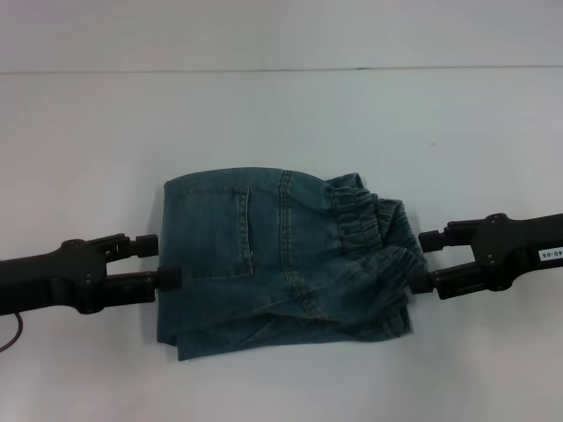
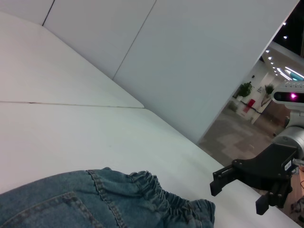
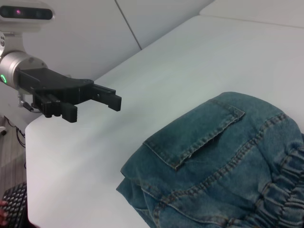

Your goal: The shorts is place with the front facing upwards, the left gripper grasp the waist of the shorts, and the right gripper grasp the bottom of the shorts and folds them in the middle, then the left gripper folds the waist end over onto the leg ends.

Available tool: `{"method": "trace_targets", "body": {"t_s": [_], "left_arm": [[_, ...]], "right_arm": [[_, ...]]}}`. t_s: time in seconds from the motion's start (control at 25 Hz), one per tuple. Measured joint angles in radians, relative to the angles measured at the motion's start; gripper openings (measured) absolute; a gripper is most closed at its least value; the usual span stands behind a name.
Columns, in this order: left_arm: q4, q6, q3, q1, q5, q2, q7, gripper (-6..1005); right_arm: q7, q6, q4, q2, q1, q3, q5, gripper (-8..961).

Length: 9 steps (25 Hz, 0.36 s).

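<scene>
The shorts [image 1: 281,264] lie folded into a compact block at the table's middle, a patch pocket [image 1: 220,233] facing up. The waist of the shorts [image 1: 362,220] forms a ruffled band on the right side, on top. The bottom of the shorts is hidden among the folded layers. My left gripper [image 1: 158,261] stands open at the block's left edge, its nearer fingertip just at the denim, holding nothing. My right gripper [image 1: 428,261] stands open just off the right edge beside the waistband. The right wrist view shows the left gripper [image 3: 95,108] apart from the shorts [image 3: 223,156]; the left wrist view shows the right gripper [image 2: 242,192] past the waistband [image 2: 156,190].
The white table [image 1: 281,123] runs wide around the shorts, with a seam line [image 1: 264,70] across the back. A dark red cable [image 1: 10,338] hangs by the left arm at the table's near left.
</scene>
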Motion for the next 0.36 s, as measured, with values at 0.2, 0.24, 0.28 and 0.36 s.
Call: {"method": "trace_targets", "body": {"t_s": [0.2, 0.24, 0.28, 0.36], "left_arm": [[0.001, 0.005, 0.0, -0.001, 0.005, 0.001, -0.009, 874], [0.002, 0.006, 0.0, -0.001, 0.005, 0.001, -0.009, 874], [0.002, 0.006, 0.0, -0.001, 0.005, 0.001, -0.009, 874], [0.003, 0.006, 0.0, -0.001, 0.002, 0.001, -0.009, 874]], "right_arm": [[0.0, 0.003, 0.0, -0.003, 0.0, 0.0, -0.001, 924], [0.0, 0.003, 0.0, -0.003, 0.0, 0.0, 0.0, 924], [0.0, 0.004, 0.0, -0.004, 0.001, 0.0, 0.0, 924], [0.0, 0.006, 0.0, -0.005, 0.003, 0.0, 0.0, 924]]}}
